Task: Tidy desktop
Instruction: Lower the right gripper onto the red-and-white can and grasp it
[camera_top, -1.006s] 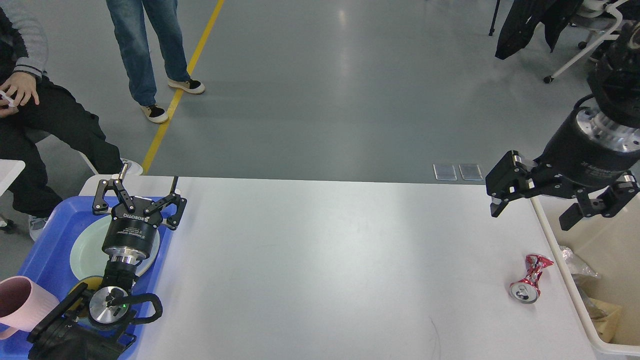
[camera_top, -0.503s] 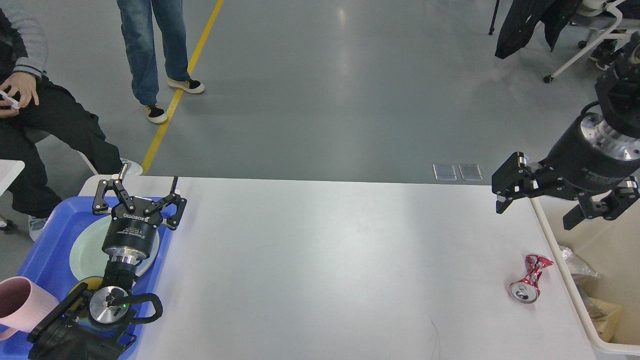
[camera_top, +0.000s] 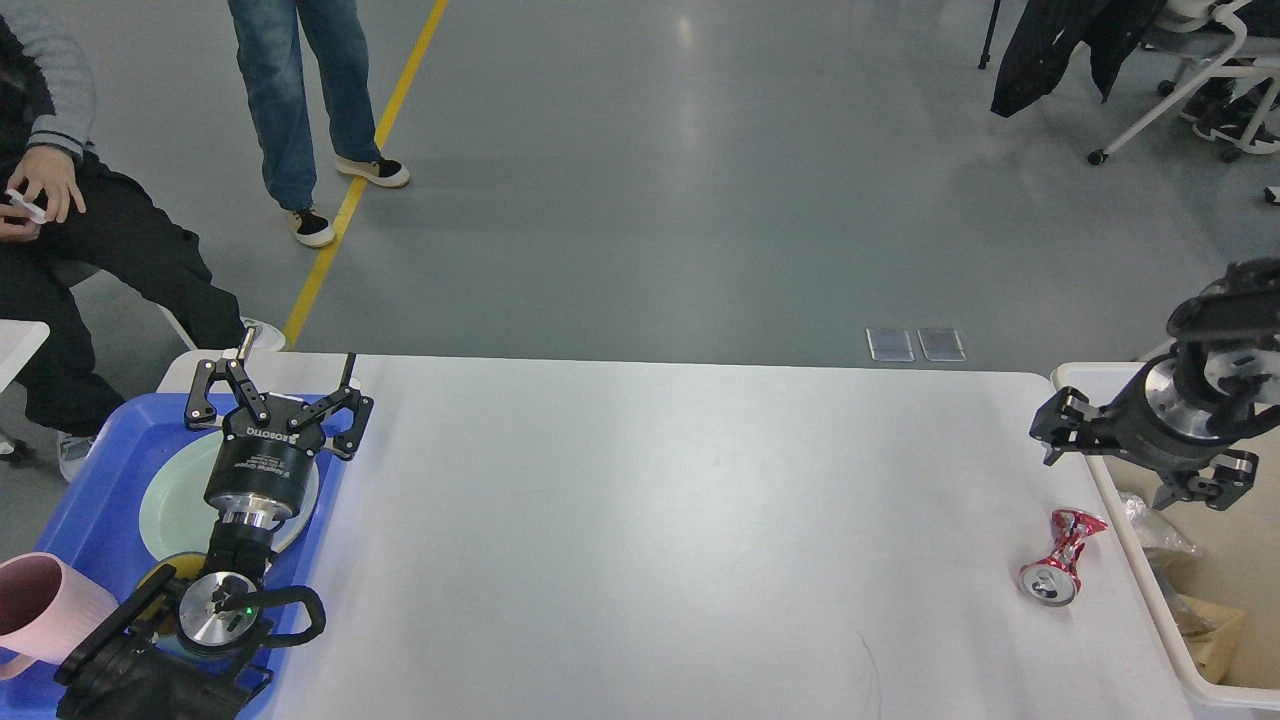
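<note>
The white desktop (camera_top: 650, 520) fills the lower part of the head view. A crushed red can (camera_top: 1062, 557) lies on its side on it near the right edge. My right gripper (camera_top: 1126, 460) hangs open and empty above the table's right edge, a little behind the can and over the bin's rim. My left gripper (camera_top: 290, 385) is open and empty above the far right corner of the blue tray (camera_top: 100, 490), over a pale green plate (camera_top: 170, 505).
A cream bin (camera_top: 1140, 575) with scraps inside stands against the table's right edge. A pink cup (camera_top: 40, 605) stands in the tray at the bottom left. A seated person (camera_top: 90, 230) and a standing person (camera_top: 300, 110) are beyond the table's far left.
My right arm has moved right and down, from above the far right corner toward the bin's rim, and its wrist has turned. The left arm has not moved.
</note>
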